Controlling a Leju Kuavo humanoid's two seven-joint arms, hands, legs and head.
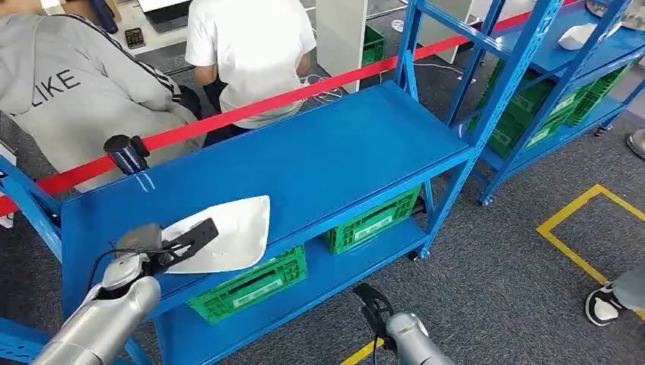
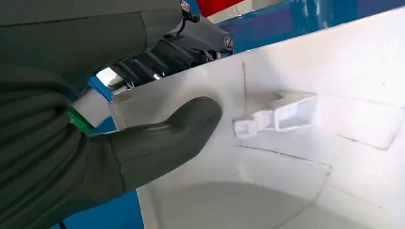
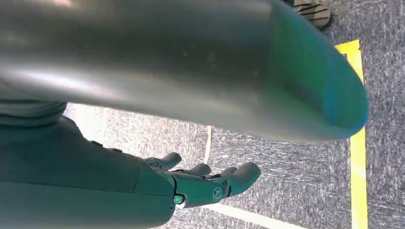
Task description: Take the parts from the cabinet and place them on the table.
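A: White moulded plastic panel part [image 1: 228, 232] lies at the front edge of the blue metal shelf top [image 1: 319, 152], left hand [image 1: 163, 243] pinching it, thumb [image 2: 167, 136] over, dark fingers [image 2: 157, 57] under.

B: Step?

A: Looks like set-down; release next. Right hand [image 3: 205, 183] hangs low, holds nothing, fingers loosely curled and apart.

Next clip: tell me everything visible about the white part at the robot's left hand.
The white part is a flat, roughly triangular panel that looks like smooth moulded plastic. It lies on the blue shelf top near the front edge, one side overhanging it. The left wrist view shows faint seam lines and a small raised clip on its face. The left robot hand grips its edge, thumb pressed on the face and dark fingers on the other side.
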